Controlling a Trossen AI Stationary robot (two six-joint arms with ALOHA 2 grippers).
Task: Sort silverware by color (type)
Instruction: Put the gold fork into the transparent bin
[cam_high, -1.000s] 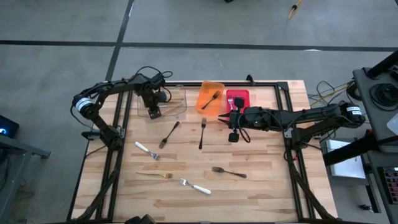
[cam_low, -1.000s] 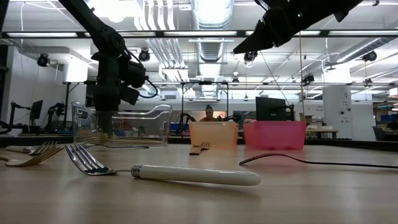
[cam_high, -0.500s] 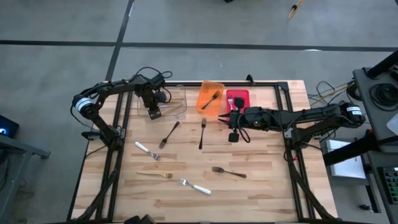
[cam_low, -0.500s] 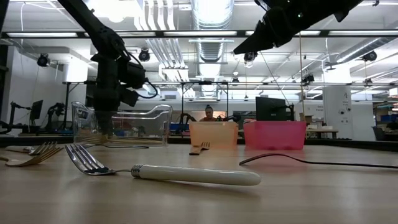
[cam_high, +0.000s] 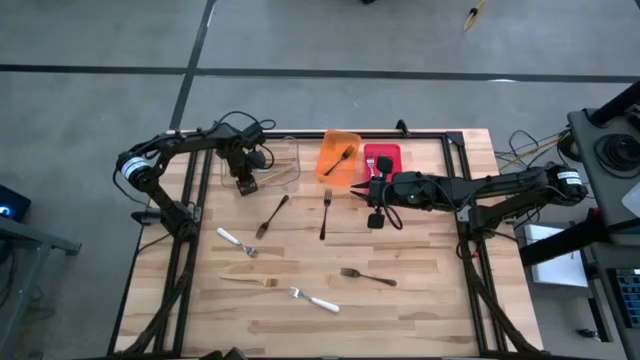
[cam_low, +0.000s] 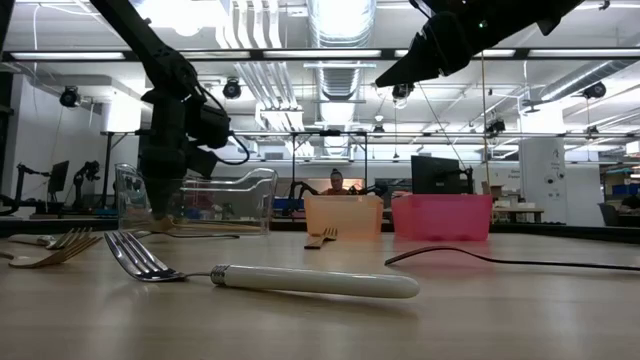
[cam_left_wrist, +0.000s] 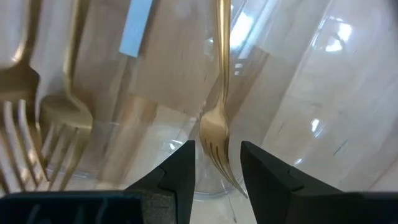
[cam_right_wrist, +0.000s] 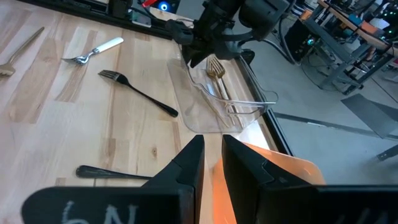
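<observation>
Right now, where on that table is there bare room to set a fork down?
Bare wood lies right of the black fork, toward the table's right edge, and along the near edge below the white-handled fork. It is crowded around the clear bin, orange bin and red bin.

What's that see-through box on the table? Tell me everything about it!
The clear bin looks like thin, shiny plastic with low walls and an open top. It sits flat near the table's far edge, left of the orange bin. Gold forks lie inside it. The left tool hangs at its left end, fingers apart on either side of one gold fork's head; whether they touch the fork or the bin can't be told.
</observation>
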